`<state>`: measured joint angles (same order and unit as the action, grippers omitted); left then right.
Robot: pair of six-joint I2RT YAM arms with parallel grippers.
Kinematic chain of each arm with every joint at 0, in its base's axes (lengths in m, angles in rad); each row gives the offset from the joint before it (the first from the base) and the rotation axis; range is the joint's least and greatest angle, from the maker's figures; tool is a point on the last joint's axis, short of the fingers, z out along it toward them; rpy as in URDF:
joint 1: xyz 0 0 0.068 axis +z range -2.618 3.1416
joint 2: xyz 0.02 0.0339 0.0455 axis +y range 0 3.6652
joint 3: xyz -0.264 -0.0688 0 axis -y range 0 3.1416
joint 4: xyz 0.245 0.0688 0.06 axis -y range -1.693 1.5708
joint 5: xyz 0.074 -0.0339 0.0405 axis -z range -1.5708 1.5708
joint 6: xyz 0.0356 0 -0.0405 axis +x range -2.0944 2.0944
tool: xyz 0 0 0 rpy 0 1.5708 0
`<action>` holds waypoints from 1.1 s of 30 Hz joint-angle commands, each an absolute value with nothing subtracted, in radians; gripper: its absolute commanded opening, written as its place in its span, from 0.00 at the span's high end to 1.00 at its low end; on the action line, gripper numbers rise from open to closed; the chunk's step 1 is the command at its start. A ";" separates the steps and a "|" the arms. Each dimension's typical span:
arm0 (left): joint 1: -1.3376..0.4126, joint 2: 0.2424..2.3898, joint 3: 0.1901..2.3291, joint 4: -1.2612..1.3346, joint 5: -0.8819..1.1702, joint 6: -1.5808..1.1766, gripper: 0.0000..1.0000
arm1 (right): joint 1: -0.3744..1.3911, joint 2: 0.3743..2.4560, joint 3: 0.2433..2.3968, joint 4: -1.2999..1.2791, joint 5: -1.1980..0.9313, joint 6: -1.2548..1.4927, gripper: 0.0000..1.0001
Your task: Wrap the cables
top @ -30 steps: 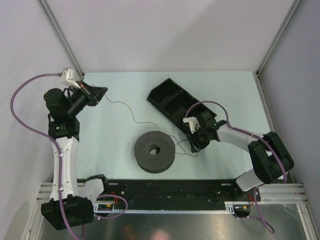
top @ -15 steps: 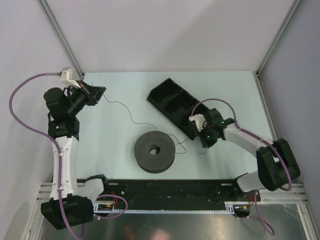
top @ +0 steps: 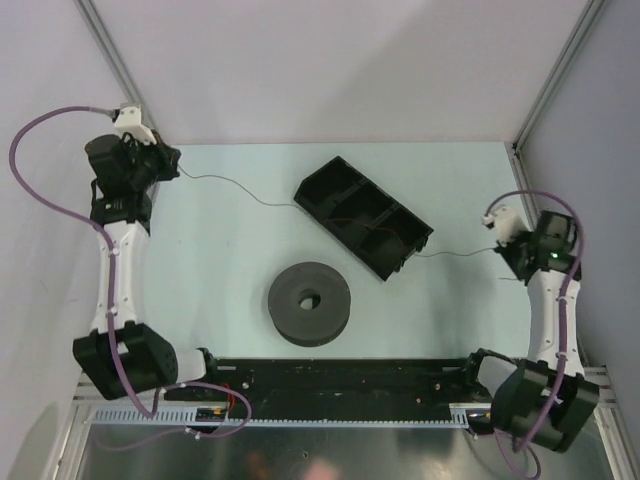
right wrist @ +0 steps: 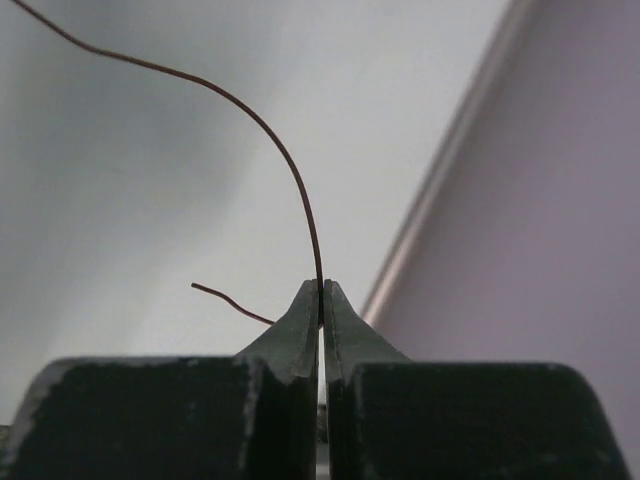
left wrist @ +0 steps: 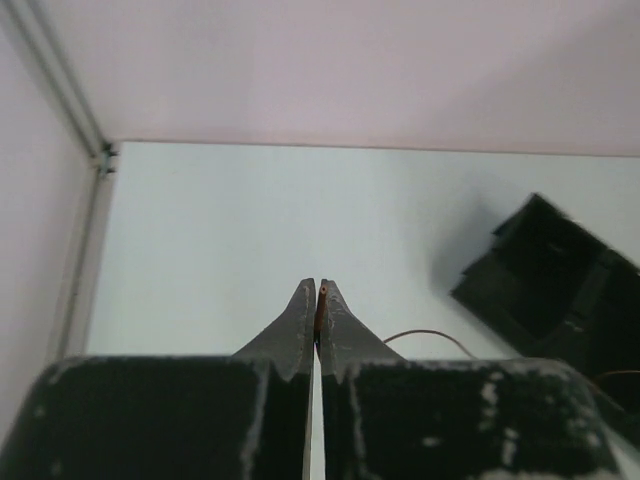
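Top external view — thin wire (right wrist: 317, 262) strung across black tray (top: 318, 180), left fingers (left wrist: 293, 330) and right fingers (right wrist: 298, 325) each pinching 1 end.

Mid-table obstacles: tray (top: 335, 190), spool (top: 327, 312).

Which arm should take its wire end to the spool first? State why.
Left, probably. Both arms grip the wire, but only table lies between the left claw and the spool; the right claw's route skirts the tray's corner.
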<state>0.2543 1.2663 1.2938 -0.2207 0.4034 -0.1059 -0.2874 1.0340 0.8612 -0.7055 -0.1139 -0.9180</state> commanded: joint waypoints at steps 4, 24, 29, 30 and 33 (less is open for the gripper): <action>0.284 1.389 1.370 -0.261 0.239 0.143 1.00 | -0.674 1.060 0.884 -0.690 -0.228 -1.326 1.00; 0.369 1.557 1.322 -0.292 0.215 0.373 1.00 | -1.060 1.201 0.884 -0.614 -0.366 -1.712 1.00; 0.374 1.571 1.294 -0.281 0.209 0.424 1.00 | -1.089 1.209 0.884 -0.626 -0.377 -1.749 1.00; 0.374 1.573 1.289 -0.277 0.208 0.432 1.00 | -1.094 1.211 0.884 -0.625 -0.377 -1.754 1.00; 0.375 1.580 1.274 -0.266 0.200 0.453 1.00 | -1.105 1.215 0.884 -0.626 -0.378 -1.769 1.00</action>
